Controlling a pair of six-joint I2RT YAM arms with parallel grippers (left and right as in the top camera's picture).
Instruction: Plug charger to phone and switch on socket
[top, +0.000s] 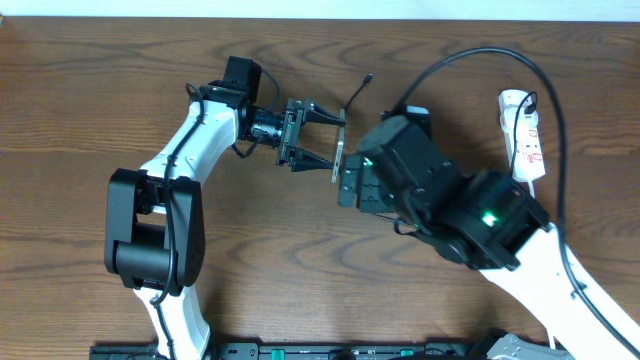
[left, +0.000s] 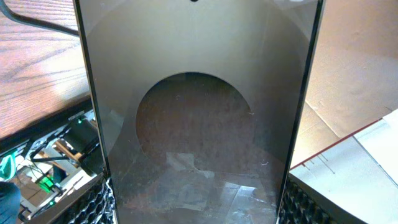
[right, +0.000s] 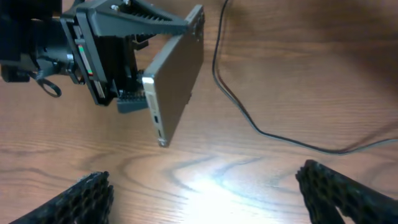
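Observation:
My left gripper (top: 330, 140) is shut on the phone (top: 339, 158), holding it upright on edge above the table. In the left wrist view the phone's dark glossy face (left: 199, 112) fills the frame between the fingers. In the right wrist view the phone (right: 177, 78) hangs tilted in the left gripper (right: 124, 56), its bottom edge with the port facing up. My right gripper (right: 205, 193) is open and empty above bare wood, just right of the phone. The charger cable (top: 480, 60) lies in an open curve; its connector tip (top: 367, 79) rests behind the phone. The cable also shows in the right wrist view (right: 249, 118). The socket (top: 525, 135) lies far right.
The wooden table (top: 80, 110) carries little else. The white power strip's cord and the black cable (top: 555, 150) run past the right arm (top: 480, 215). Dark equipment (top: 300, 350) lines the front edge.

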